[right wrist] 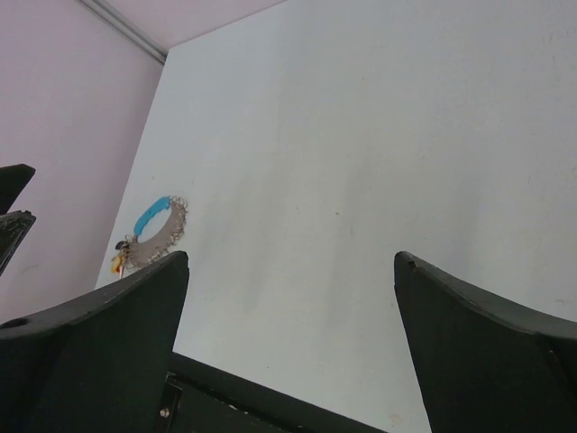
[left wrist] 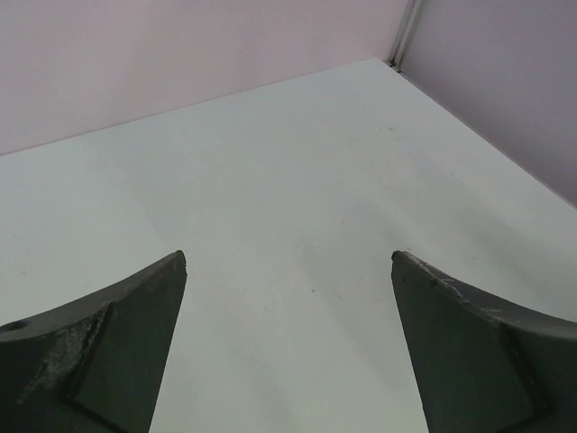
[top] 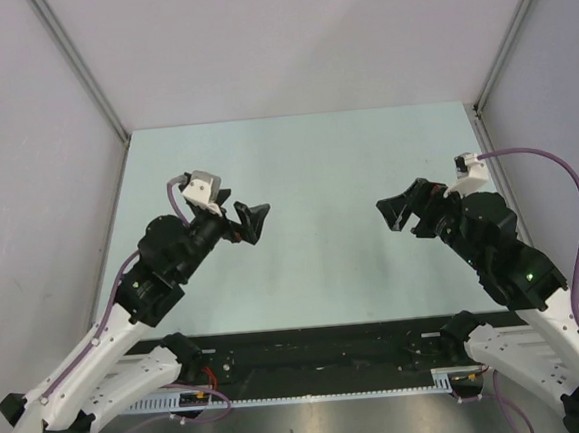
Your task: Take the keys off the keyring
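Observation:
Only the right wrist view shows the task's things. Far to the left on the pale table lies a small loop, part bright blue strap [right wrist: 151, 216], part dull brownish band [right wrist: 168, 236]. A tiny cluster at its lower end [right wrist: 121, 262] looks like the keys. The keyring's wire is too small to make out. In the top view the left arm hides all of this. My left gripper [top: 248, 220] [left wrist: 288, 257] hangs open over bare table. My right gripper [top: 406, 207] [right wrist: 290, 258] is open too, with nothing between its fingers, well apart from the loop.
Pale walls enclose the table on three sides, with metal corner posts [top: 77, 63] [left wrist: 403, 32]. A black rail [top: 310, 350] [right wrist: 261, 397] runs along the near edge between the arm bases. The left arm's dark fingertips [right wrist: 13, 216] show at the right wrist view's left edge.

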### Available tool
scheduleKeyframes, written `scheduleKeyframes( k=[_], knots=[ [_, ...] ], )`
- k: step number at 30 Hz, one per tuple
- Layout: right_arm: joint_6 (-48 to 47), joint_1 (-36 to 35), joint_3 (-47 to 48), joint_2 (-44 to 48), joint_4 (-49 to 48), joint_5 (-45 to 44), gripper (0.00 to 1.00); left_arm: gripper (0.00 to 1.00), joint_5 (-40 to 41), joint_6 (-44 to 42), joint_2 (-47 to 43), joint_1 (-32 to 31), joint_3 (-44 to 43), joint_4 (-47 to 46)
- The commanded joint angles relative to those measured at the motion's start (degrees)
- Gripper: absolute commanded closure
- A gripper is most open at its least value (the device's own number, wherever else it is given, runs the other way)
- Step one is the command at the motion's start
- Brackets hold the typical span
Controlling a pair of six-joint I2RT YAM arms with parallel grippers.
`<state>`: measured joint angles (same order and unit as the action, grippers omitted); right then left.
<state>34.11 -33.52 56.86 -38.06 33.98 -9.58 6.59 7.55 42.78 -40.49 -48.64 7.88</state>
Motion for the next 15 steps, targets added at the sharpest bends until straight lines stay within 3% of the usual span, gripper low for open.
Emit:
scheduleKeyframes(
  k=[1, 9, 13, 15],
  knots=[
    [0.61, 0.12, 0.36, 0.71, -1.02, 0.09, 0.00, 0.00, 6.14, 1.59, -0.16, -0.20, 0.30, -0.94],
    [0.70, 0.03, 0.36, 1.59, 0.47, 1.14, 0.00, 0.00, 27.31, 3.79, 6.69, -0.12, -1.98, 3.89],
    [1.66, -0.06, -1.13, 2.55, 1.70, 1.93, 0.00, 0.00, 31.11, 2.64, 15.89, 2.60, -6.19, 11.51],
    [1.84, -0.06, -2.54, 3.34, 1.53, 3.16, 0.00, 0.04, 31.29, 5.18, 19.60, 7.16, -9.26, 15.04]
  ],
)
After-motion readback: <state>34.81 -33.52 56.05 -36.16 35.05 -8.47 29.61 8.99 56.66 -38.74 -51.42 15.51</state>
